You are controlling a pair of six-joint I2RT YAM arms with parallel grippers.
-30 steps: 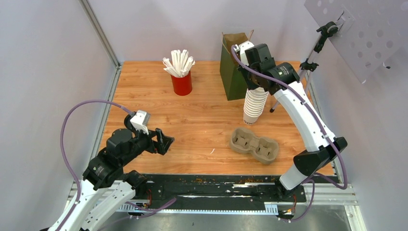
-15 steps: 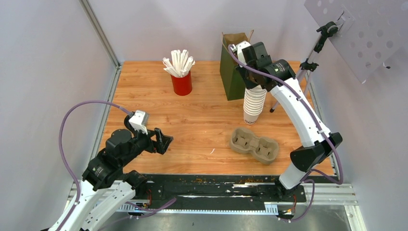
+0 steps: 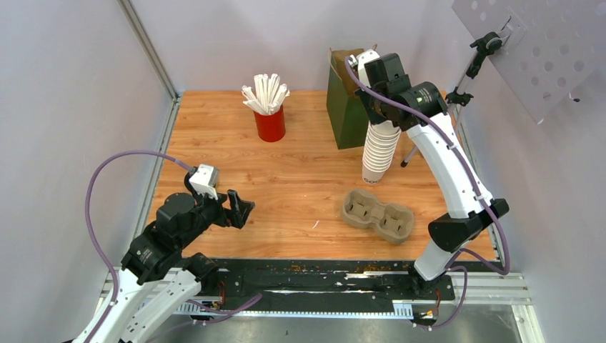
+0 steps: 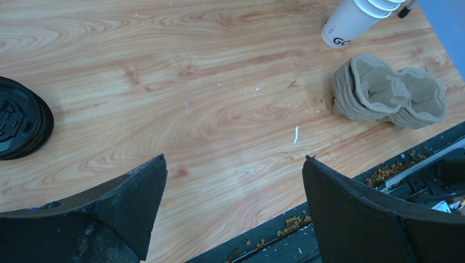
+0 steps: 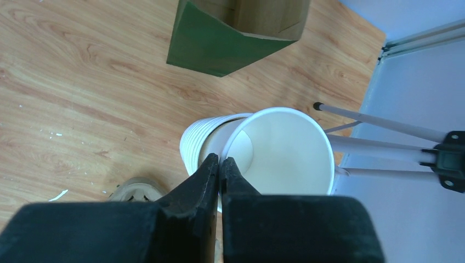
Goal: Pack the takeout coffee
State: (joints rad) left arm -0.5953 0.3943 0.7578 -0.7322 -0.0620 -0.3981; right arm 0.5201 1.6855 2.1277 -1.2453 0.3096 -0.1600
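Right tool (image 5: 220, 160) on cup (image 5: 285, 148) — stack (image 5: 192, 143) half-hidden

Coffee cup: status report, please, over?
Right hand shut on rim of top cup, at the stack. Left hand open, idle. Cup lidless; black lids near left hand.

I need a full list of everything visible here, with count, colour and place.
Paper bag: one, green, open, far side of table.
Red cup: one, holding white straws, left of the bag.
Cup stack: one, white, beside the bag.
Top cup: one, white, lidless, rim pinched.
Cup carriers: nested, brown, count unclear, nearer than the stack.
Lids: stacked, black, near left pincer.
Left pincer: open, over the table.
Right pincer: shut on the top cup.
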